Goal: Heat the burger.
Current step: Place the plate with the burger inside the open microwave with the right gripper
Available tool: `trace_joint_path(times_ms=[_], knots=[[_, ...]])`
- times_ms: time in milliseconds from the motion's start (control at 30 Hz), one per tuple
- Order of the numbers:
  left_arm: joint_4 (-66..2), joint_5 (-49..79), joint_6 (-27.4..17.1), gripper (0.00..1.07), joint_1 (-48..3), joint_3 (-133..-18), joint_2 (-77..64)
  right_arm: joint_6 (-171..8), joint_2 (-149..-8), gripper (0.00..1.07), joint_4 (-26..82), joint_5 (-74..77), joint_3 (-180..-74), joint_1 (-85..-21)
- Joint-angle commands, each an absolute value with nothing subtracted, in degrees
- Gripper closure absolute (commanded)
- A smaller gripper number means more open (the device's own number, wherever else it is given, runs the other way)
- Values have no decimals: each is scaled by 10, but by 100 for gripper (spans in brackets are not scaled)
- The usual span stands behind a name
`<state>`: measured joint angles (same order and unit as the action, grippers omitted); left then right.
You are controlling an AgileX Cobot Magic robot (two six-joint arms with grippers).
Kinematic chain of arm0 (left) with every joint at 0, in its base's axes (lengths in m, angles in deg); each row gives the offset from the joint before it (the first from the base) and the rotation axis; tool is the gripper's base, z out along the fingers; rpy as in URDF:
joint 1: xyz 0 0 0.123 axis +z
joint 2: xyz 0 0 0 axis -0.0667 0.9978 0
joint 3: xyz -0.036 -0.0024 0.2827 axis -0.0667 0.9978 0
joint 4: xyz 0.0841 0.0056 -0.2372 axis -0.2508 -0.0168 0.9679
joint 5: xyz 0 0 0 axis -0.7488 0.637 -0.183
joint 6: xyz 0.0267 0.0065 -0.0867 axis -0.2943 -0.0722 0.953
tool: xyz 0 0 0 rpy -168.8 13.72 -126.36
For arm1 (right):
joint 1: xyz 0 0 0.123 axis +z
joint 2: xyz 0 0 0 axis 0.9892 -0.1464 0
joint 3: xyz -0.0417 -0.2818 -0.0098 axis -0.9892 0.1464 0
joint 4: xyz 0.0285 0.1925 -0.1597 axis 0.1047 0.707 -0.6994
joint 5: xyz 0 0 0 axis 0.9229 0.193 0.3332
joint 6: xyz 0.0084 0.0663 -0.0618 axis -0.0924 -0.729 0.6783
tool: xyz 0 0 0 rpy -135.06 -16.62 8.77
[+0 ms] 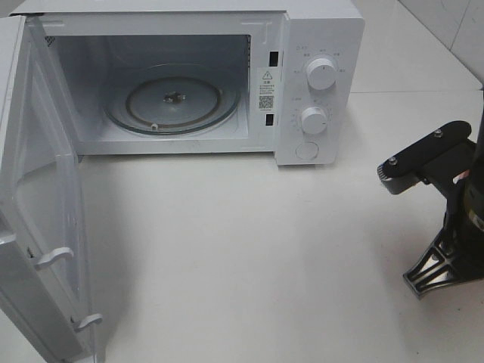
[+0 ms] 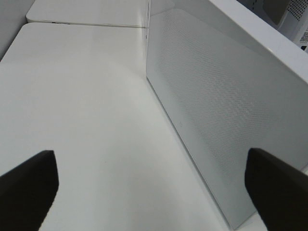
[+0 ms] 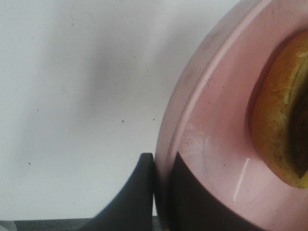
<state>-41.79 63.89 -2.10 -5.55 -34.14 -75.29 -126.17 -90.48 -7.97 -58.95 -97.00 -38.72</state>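
Observation:
The burger (image 3: 279,125) shows only in the right wrist view: part of its golden-brown bun sits on a pink plate (image 3: 216,120). My right gripper (image 3: 161,166) is shut on the plate's rim, one dark finger on each side of it. In the high view only the right arm (image 1: 446,189) shows at the right edge; the plate and the burger are out of that frame. My left gripper (image 2: 151,192) is open, its dark fingertips (image 2: 29,187) wide apart with nothing between them. It hovers over the table beside the microwave door (image 2: 226,106).
A white microwave (image 1: 318,45) stands at the back of the white table. Its door (image 1: 38,204) is swung wide open to the left, and the glass turntable (image 1: 172,98) inside is bare. Two knobs (image 1: 321,74) sit on its right panel.

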Motion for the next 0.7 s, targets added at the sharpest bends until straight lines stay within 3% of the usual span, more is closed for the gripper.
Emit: trace_joint_path(times_ms=[33, 700], knots=[[-418, 634, -21, 9, -55, -340, -763, -1263, -896, 107, -101, -638, -967, -348], [-418, 634, -21, 9, -55, -340, -763, -1275, -896, 107, -81, -651, -967, -159]])
